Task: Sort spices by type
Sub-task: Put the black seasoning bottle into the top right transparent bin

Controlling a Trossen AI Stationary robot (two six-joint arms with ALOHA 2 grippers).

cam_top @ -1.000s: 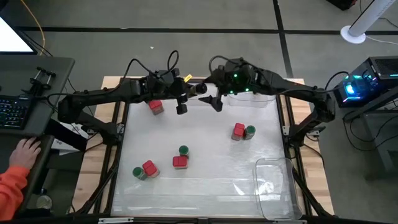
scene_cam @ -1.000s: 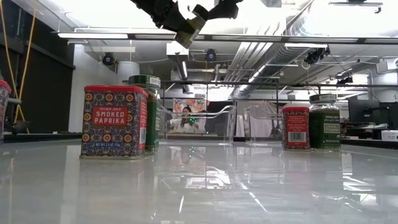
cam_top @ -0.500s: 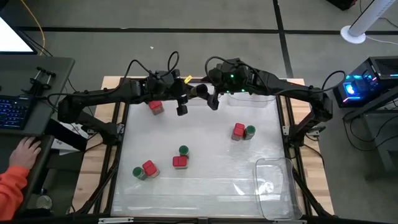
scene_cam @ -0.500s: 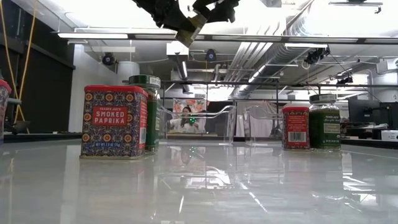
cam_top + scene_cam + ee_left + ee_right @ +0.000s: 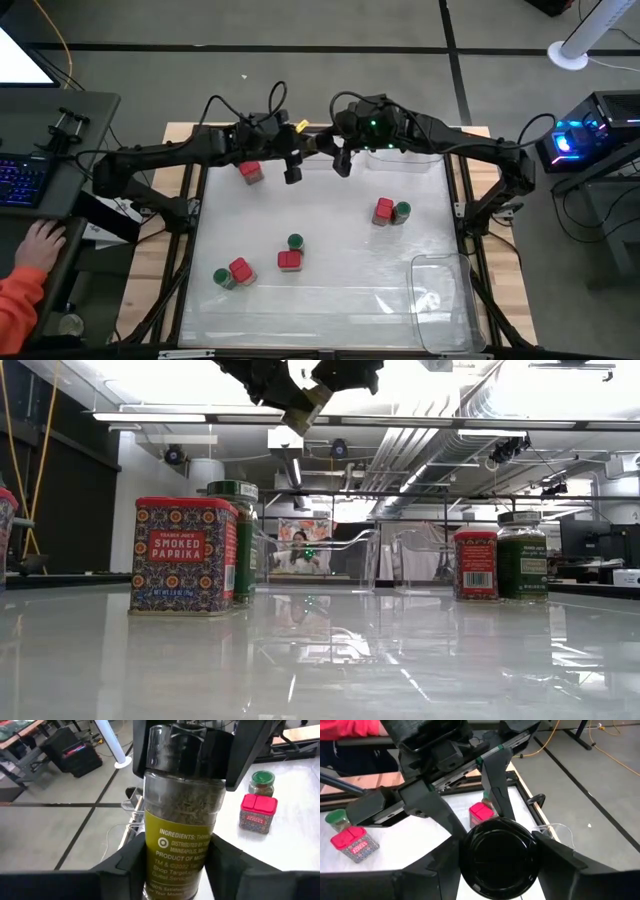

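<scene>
Mid-handoff over the back of the table (image 5: 320, 300): the left gripper (image 5: 175, 865) has its fingers clamped on the body of a dark-capped spice jar (image 5: 182, 815), and the right gripper (image 5: 497, 862) has its fingers closed around that jar's cap end, so both arms hold the one jar in the air. Sorting looks barely started, I'd say: a red-capped jar (image 5: 250, 171) sits beside a green-capped one at back left, a red and green pair (image 5: 391, 211) at right, a green jar (image 5: 295, 242) and red jar (image 5: 289, 261) mid-table, another red and green pair (image 5: 233, 273) front left. The clear bin (image 5: 445, 300) at front right looks empty; the back bin is mostly hidden under the right arm.
</scene>
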